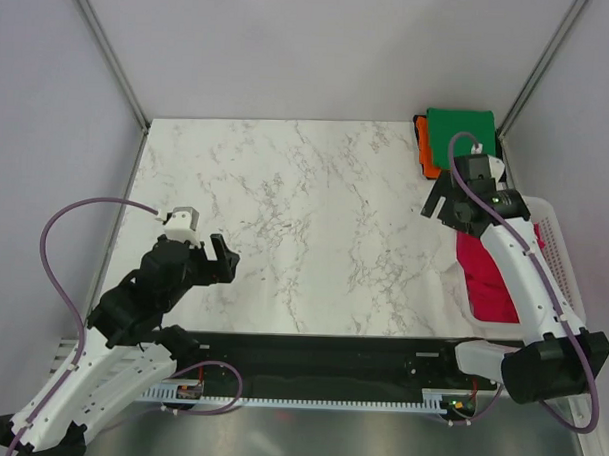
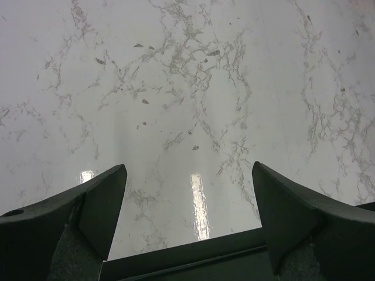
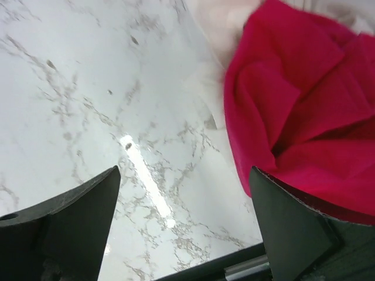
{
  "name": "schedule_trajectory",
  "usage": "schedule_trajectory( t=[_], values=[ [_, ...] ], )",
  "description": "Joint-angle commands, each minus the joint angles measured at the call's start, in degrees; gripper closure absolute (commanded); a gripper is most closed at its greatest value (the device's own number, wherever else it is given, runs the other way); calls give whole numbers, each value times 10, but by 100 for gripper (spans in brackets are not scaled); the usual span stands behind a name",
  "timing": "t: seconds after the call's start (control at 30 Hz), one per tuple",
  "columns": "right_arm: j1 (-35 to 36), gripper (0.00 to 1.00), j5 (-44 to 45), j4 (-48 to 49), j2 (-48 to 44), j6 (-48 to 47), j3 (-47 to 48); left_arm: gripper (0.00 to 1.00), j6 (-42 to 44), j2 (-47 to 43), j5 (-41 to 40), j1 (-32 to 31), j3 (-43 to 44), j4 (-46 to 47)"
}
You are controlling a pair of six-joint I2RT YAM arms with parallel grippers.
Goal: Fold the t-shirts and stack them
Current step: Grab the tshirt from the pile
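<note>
Hovering over the right margin of the desk (image 1: 305, 208) with the right claw (image 1: 443, 213) spread wide and gripping nothing, just beside the crumpled crimson t-shirt (image 1: 488, 284) heaped in the white slotted basket (image 1: 562, 232) at the desk's right edge. Held the left claw (image 1: 206, 253) likewise spread and empty, high over bare marble near the front left, well apart from any cloth.

Judged as the fetching step, with the next shirt to be drawn from the basket onto the open marble. Best done by pinching a single layer at a raised ridge or hem, not a bunched handful, and by lifting clear of the basket rim before carrying across; otherwise risked hauling out more than one garment or snagging on the slots. Best followed by bringing the left claw over to take a second corner for spreading flat.

Showed the crimson t-shirt (image 3: 304, 105) in the right wrist view as deep, saturated red, soft and matte, thrown into broad rounded folds with shadowed creases; made out no collar or sleeve.

Found already folded at the far right corner a green t-shirt (image 1: 461, 123) lying square atop an orange t-shirt (image 1: 425, 152), with only an orange edge left showing.
</note>
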Motion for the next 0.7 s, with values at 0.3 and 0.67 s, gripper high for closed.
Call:
schedule_trajectory(
  t=[0.3,0.67],
  values=[
    [-22,2,108,-36,133,-26,162,5,-3,7,-2,1,7,14],
    [-116,21,59,21,5,-20,-80,6,-2,22,-3,2,8,14]
  ],
)
